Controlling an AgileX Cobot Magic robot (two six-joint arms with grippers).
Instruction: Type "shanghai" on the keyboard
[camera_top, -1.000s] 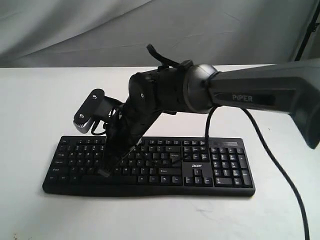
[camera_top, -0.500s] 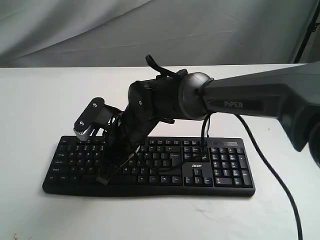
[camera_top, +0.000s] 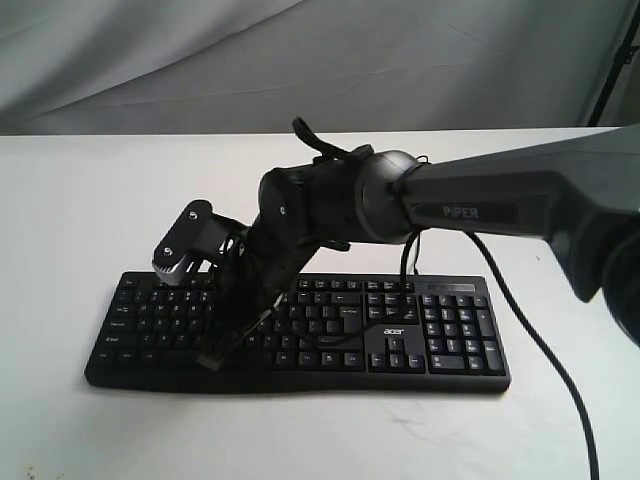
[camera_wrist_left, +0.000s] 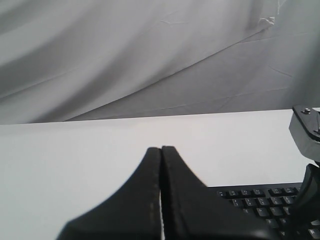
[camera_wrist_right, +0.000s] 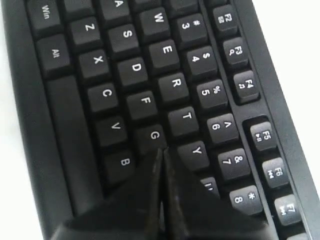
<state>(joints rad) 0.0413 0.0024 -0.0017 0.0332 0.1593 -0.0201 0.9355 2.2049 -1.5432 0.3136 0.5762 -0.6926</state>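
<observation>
— Where's the keyboard (camera_top: 440, 345)?
— Right under the right gripper (camera_wrist_right: 161, 156). Its fingers are pressed together, with the tip just beside the G key (camera_wrist_right: 155, 136).
— And the left gripper (camera_wrist_left: 161, 155)?
— Pressed together too, with the keyboard near it, not under it.
— Do we grab it?
— No. It's hard plastic and looks light (it might slide). Just poke one springy key top, softly.

Part of keyboard (camera_wrist_right: 142, 102) hidden beneath right fingers (camera_wrist_right: 142, 197), its edges cropped
</observation>
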